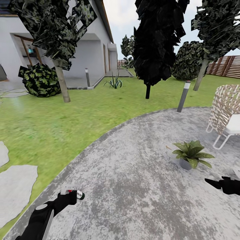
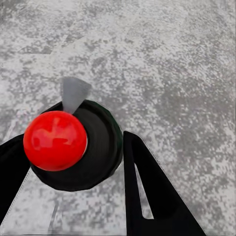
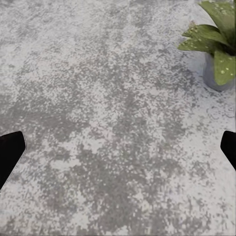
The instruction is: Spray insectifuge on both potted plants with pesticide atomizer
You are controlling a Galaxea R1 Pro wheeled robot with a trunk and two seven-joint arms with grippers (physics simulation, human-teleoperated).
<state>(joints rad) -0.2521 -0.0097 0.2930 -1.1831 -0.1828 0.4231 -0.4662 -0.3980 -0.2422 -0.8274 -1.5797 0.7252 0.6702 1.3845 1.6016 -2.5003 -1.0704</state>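
Beside a wicker chair [image 1: 227, 106] sits one potted plant [image 1: 191, 154]; left gripper [image 1: 71, 195] seemingly clamps the pesticide atomizer [image 1: 75, 192], right gripper [image 1: 218, 184] spread empty.

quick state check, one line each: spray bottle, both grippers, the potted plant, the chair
spray bottle: held in the left gripper, off the ground
left gripper: shut on the spray bottle
right gripper: open, empty, fingers spread wide over the paving
potted plant: upright on the grey paving, untouched
chair: upright at the edge of the paving
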